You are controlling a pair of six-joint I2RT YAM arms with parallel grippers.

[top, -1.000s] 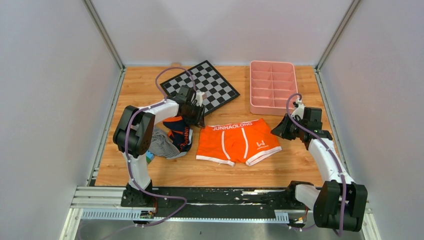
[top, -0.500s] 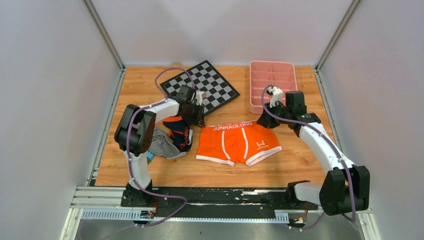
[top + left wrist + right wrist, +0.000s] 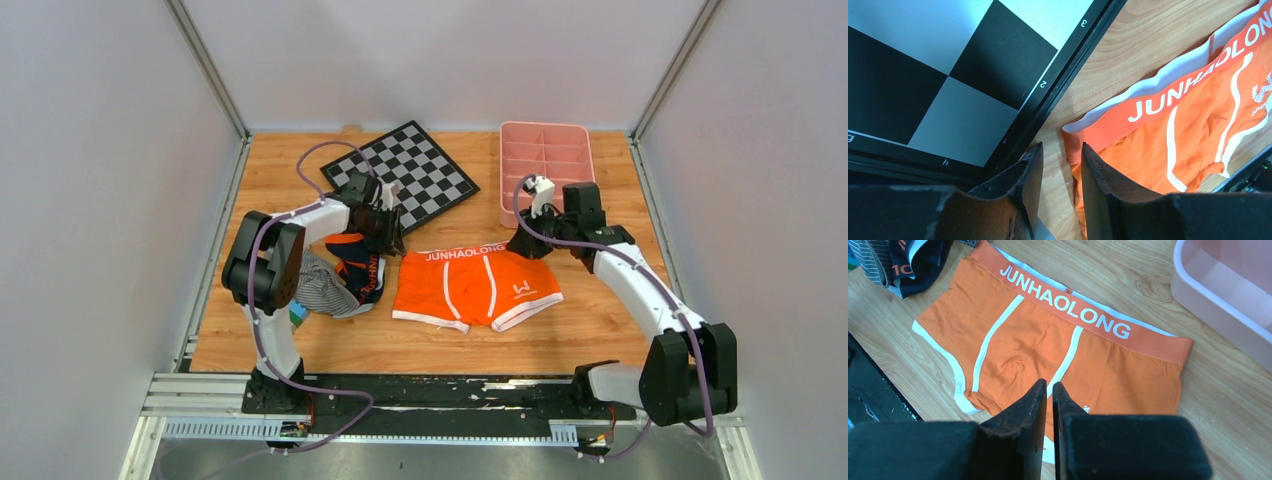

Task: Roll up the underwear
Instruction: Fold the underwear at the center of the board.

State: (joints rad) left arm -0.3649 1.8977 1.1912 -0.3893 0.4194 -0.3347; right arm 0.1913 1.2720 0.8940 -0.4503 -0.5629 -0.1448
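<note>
The orange underwear (image 3: 475, 285) lies flat on the wooden table, its "JUNHAOLONG" waistband toward the back. My left gripper (image 3: 390, 225) stands open at the waistband's left corner. In the left wrist view the left gripper (image 3: 1061, 145) has the underwear's left edge between its fingers, beside the right finger. My right gripper (image 3: 520, 245) hovers near the waistband's right end. In the right wrist view the right gripper (image 3: 1049, 382) is shut, holds nothing, and hangs above the underwear (image 3: 1048, 340).
A chessboard (image 3: 405, 175) lies just behind the left gripper, its edge (image 3: 1058, 95) close to the fingers. A pink divided tray (image 3: 545, 175) stands at the back right. A navy pair (image 3: 360, 265) and a striped garment (image 3: 322, 290) lie left of the underwear.
My right arm swung in from the right side to the waistband's right end. My left gripper only turned slightly. The underwear has not moved.
</note>
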